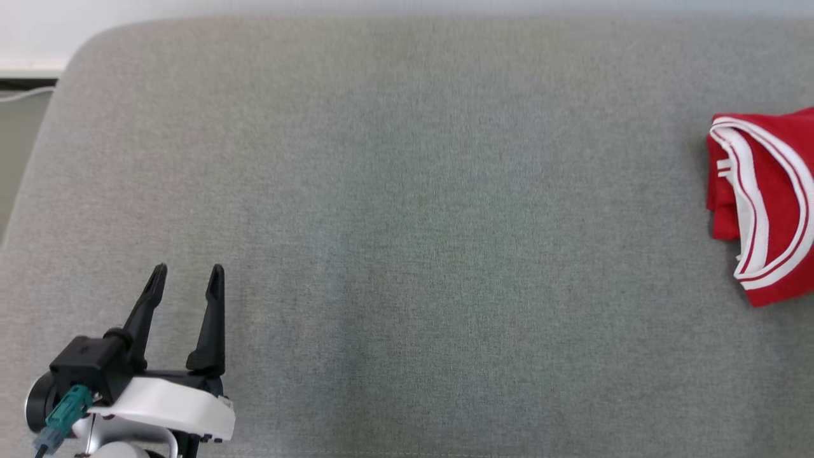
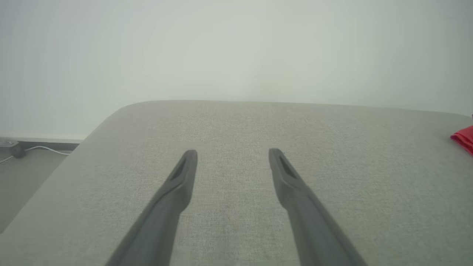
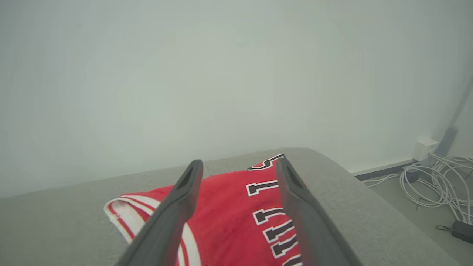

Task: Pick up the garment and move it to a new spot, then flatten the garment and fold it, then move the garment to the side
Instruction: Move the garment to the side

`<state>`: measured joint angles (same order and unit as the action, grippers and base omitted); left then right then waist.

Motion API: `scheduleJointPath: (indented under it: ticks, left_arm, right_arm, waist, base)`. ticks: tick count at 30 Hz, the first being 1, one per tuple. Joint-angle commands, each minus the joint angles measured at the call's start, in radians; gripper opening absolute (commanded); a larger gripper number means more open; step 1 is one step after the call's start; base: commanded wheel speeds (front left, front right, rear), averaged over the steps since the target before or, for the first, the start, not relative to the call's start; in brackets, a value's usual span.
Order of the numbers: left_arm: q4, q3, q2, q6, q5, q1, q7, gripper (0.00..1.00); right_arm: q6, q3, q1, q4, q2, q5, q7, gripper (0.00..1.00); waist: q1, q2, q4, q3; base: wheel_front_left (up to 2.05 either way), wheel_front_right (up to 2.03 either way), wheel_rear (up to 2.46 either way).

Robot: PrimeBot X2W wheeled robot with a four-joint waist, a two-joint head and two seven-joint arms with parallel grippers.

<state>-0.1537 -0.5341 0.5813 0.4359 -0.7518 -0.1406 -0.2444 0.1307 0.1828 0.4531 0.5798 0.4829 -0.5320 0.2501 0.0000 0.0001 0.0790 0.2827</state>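
Note:
The garment (image 1: 766,197) is a red jersey with white trim, folded and lying at the right edge of the grey cushion (image 1: 407,210). The right wrist view has the garment (image 3: 229,210) ahead of my right gripper (image 3: 239,166), whose two fingers are spread apart, pointing level toward the red cloth, with nothing between them. Black and white lettering shows on the cloth there. My left gripper (image 1: 189,275) rests low at the near left of the cushion, open and empty, far from the garment. A red corner of the garment (image 2: 465,139) peeks in at the right of the left wrist view.
A pale wall stands behind the cushion. Floor with a white cable (image 2: 44,148) lies off the left end. Off the right end lie a bundle of white cables (image 3: 436,181) and a dark adapter (image 3: 462,229).

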Motion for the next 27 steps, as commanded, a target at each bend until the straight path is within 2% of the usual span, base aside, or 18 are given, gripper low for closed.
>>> scheduleJointPath:
  ticks: [1,7,12,18,27]
  left_arm:
    - [-0.009,0.05,0.028,0.01,-0.008,-0.003,-0.01,1.0]
    - [0.003,0.077,0.005,0.004,-0.023,0.031,-0.014,1.0]
    - [0.022,0.077,-0.007,-0.015,-0.021,0.049,-0.015,1.0]
    - [0.056,0.042,-0.022,-0.047,0.013,0.058,-0.016,1.0]
    - [0.095,-0.005,-0.027,-0.05,0.045,0.076,-0.009,1.0]
  right_arm:
    - [0.0,-0.009,-0.069,-0.087,-0.025,0.057,0.011,1.0]
    - [0.0,-0.023,-0.224,-0.344,-0.231,0.24,0.011,1.0]
    - [0.0,-0.081,-0.324,-0.485,-0.35,0.337,-0.009,1.0]
    - [0.0,-0.162,-0.432,-0.588,-0.414,0.416,-0.025,1.0]
    - [0.0,-0.174,-0.55,-0.615,-0.431,0.419,-0.048,1.0]
  waist:
    - [0.0,-0.0001,0.007,-0.057]
    - [0.0,-0.0001,0.027,-0.124]
    - [0.0,-0.0001,0.039,-0.171]
    - [0.0,-0.0001,0.047,-0.236]
    - [0.0,-0.0001,0.05,-0.298]
  base:
    - [0.0,0.0,0.0]
    - [0.0,0.0,0.0]
    - [0.0,0.0,0.0]
    - [0.0,0.0,0.0]
    - [0.0,0.0,0.0]
